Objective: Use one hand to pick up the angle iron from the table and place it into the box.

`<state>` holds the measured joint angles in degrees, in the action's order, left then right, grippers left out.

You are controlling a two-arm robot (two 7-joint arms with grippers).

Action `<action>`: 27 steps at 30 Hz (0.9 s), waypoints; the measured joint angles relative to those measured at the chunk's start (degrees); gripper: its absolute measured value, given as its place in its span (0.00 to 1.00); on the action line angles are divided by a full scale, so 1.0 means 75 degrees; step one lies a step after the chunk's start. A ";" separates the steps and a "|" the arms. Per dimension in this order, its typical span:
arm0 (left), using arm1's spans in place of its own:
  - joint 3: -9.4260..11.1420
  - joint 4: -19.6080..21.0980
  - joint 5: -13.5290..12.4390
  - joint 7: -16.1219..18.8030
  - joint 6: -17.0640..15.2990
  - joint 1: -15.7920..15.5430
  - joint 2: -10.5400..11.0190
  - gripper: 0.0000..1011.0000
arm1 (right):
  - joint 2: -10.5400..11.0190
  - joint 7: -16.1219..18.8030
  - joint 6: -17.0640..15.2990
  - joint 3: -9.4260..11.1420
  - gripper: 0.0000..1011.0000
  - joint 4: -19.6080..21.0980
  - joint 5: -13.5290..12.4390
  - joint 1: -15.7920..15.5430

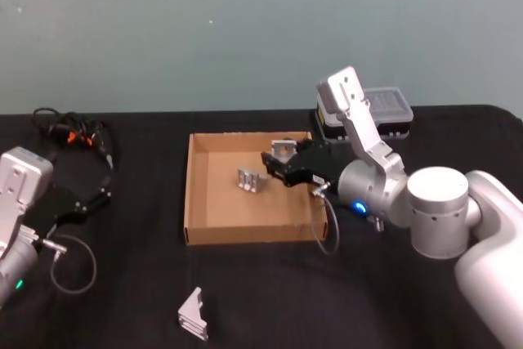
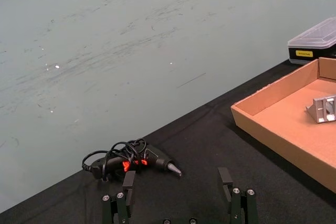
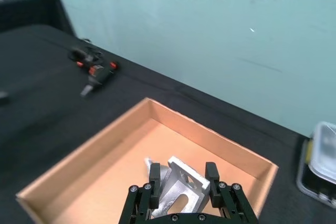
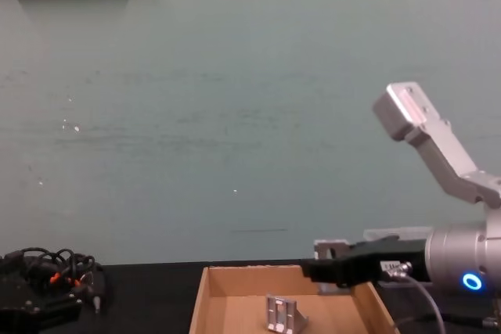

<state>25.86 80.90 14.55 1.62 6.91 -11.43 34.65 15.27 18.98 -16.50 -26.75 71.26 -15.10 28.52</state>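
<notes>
Head view: right hand (image 1: 276,159) reaches over the rear right part of the tan cardboard box (image 1: 196,202), its fingers closed on a silver angle iron (image 1: 283,149). Right wrist view confirms this: both black fingers (image 3: 155,179) clamp the bracket's sides above the box floor. It does not touch the floor. A second angle iron (image 1: 249,179) lies on the box floor near the centre, close to the held one but apart from it. A third angle iron (image 1: 194,314) lies on the black table (image 1: 122,284), in front of the box's front left corner and well apart from it. Left hand (image 2: 177,179) sits low over the table at the far left, fingers spread and holding nothing, near a corded black tool (image 2: 142,162). A black case with clear lid (image 1: 372,112) stands behind the box's right rear corner.
</notes>
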 joint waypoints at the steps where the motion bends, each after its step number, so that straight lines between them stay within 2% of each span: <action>1: 0.0001 0.0000 0.0000 0.0000 0.0000 0.0000 0.0000 0.99 | -0.0049 -0.0060 -0.0058 -0.0002 0.52 -0.0179 0.0099 0.0083; 6: 0.0001 0.0000 0.0000 0.0000 0.0000 0.0000 0.0000 0.99 | -0.0157 -0.0182 -0.0231 -0.0051 0.52 -0.0586 0.0371 0.0245; 13: 0.0000 0.0000 0.0000 0.0000 0.0000 0.0000 0.0000 0.99 | -0.0277 -0.0175 -0.0466 -0.0067 0.52 -0.0879 0.0556 0.0365; 20: 0.0000 0.0000 0.0000 0.0000 0.0000 0.0000 0.0000 0.99 | -0.0355 -0.0099 -0.0607 -0.0054 0.52 -0.0965 0.0694 0.0393; 27: 0.0000 0.0000 0.0000 0.0000 0.0000 0.0000 0.0000 0.99 | -0.0354 -0.0089 -0.0609 -0.0054 0.52 -0.0970 0.0694 0.0397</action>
<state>25.86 80.90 14.55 1.62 6.91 -11.43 34.65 12.62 18.31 -21.06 -27.16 63.99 -9.89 31.50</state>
